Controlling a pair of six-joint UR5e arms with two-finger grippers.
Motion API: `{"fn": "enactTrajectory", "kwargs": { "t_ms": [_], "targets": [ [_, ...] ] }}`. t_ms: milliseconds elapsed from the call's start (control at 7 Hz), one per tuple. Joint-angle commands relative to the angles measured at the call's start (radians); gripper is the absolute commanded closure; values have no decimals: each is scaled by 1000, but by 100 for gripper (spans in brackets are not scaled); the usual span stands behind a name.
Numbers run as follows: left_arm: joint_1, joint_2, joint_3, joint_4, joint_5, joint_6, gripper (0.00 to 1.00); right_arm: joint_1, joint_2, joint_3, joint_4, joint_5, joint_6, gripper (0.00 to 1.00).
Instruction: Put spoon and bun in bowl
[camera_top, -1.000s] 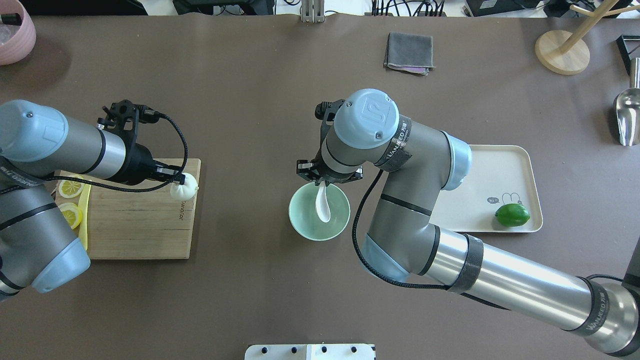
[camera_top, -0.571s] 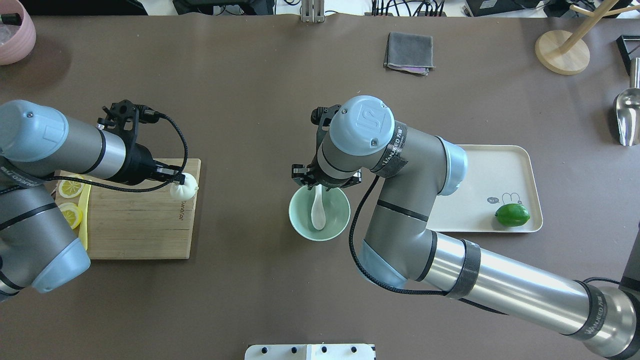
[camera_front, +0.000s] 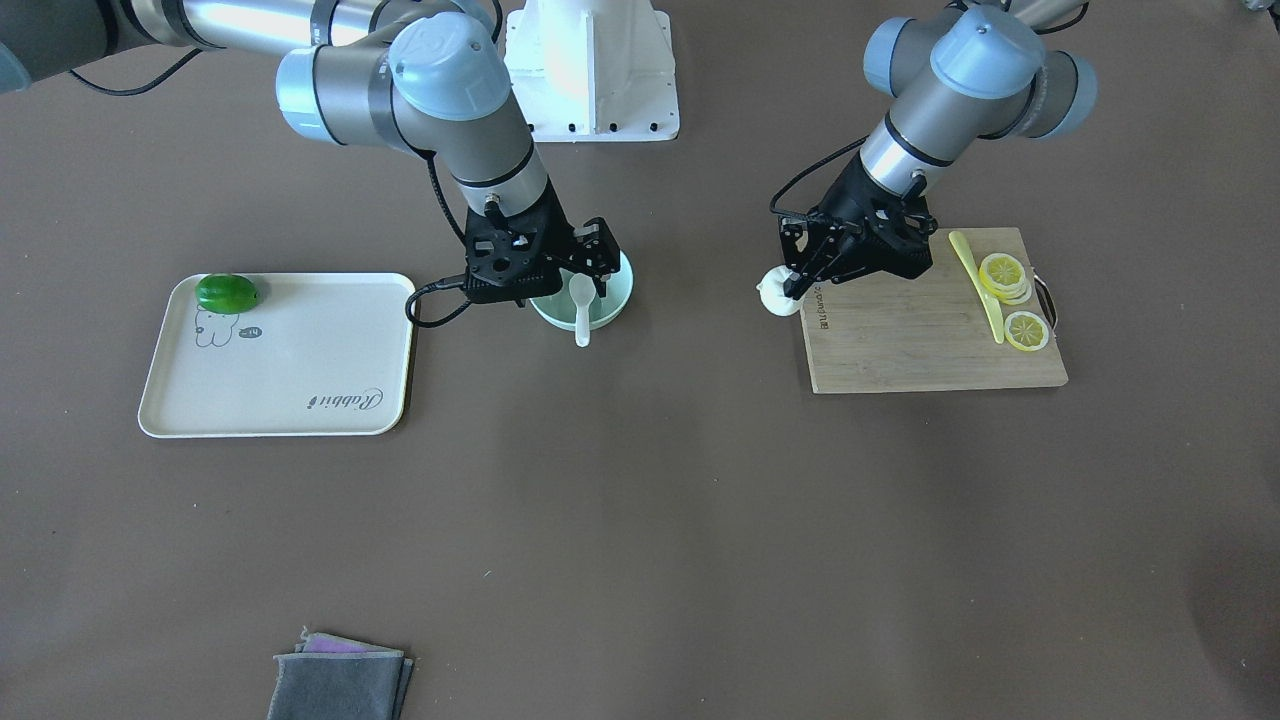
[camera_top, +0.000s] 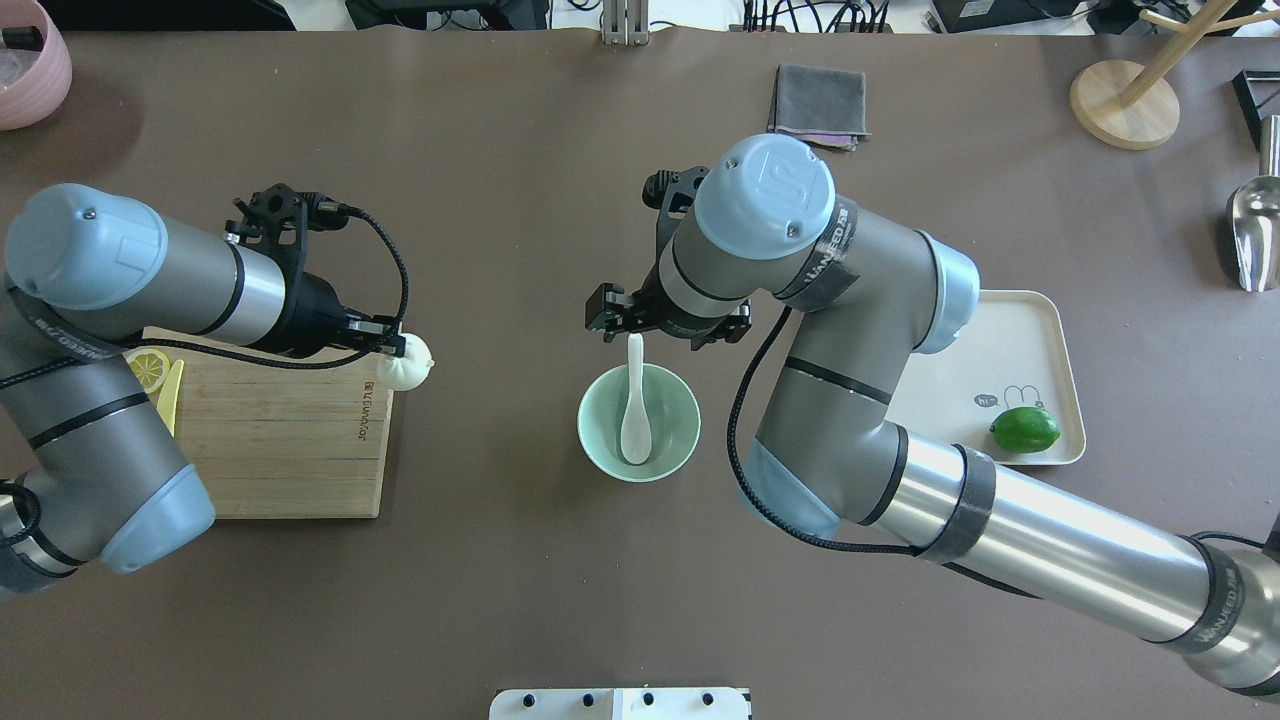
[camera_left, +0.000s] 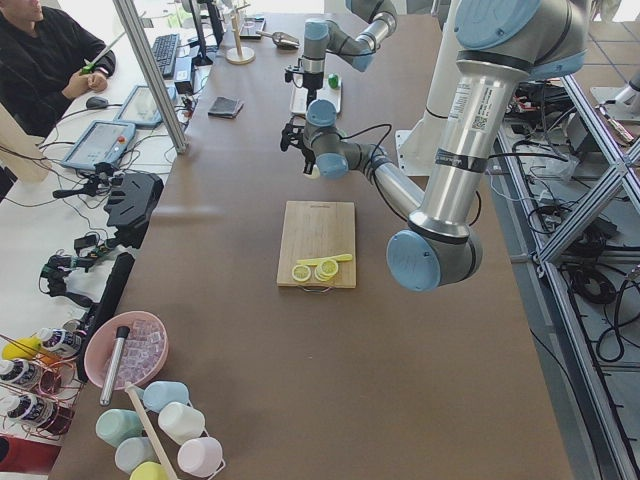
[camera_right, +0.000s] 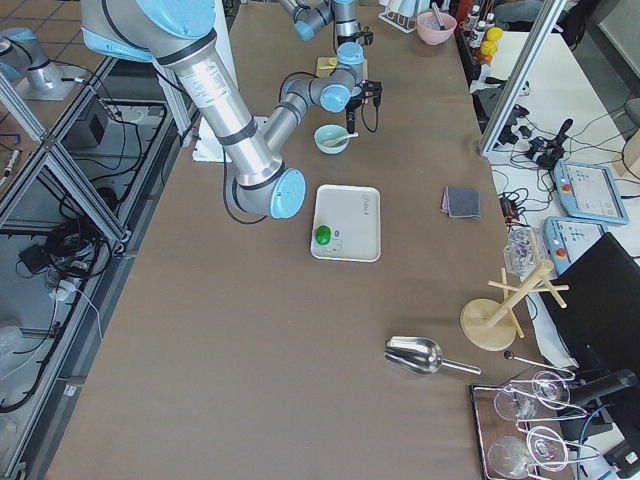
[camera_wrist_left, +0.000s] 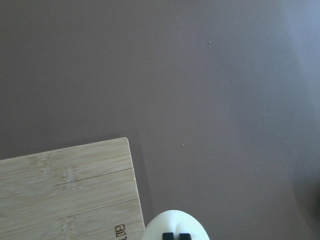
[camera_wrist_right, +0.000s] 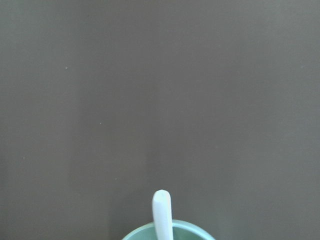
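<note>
The white spoon lies in the mint-green bowl at the table's middle, scoop down, handle leaning over the far rim. It also shows in the front view and in the right wrist view, over the bowl's rim. My right gripper is open and empty, just above and beyond the bowl's far rim. My left gripper is shut on the white bun and holds it above the right far corner of the cutting board. The bun shows at the left wrist view's bottom edge.
A wooden cutting board at the left carries lemon slices and a yellow knife. A cream tray with a lime lies right of the bowl. A grey cloth, a pink bowl and a metal scoop lie far back.
My right gripper let go of the spoon and drew back beyond the bowl; the spoon now rests in it. My left gripper moved the bun right, past the board's corner.
</note>
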Motion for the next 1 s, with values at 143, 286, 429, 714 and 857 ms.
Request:
{"fn": "enactTrajectory", "kwargs": {
  "t_ms": [143,286,429,714,857],
  "targets": [
    [96,-162,31,1,6,-154,100,104,-130,47,0,59,-182,0],
    [110,-199,51,-2,6,-197,100,116,-143,49,0,61,-198,0],
    [145,-205,68,-6,29,-205,100,116,-149,50,0,61,-219,0],
    [205,-280,135,-10,158,-210,100,115,-164,78,-2,62,-222,0],
    [221,-290,145,-13,158,-216,100,118,-166,80,-2,62,-224,0]
  ]
}}
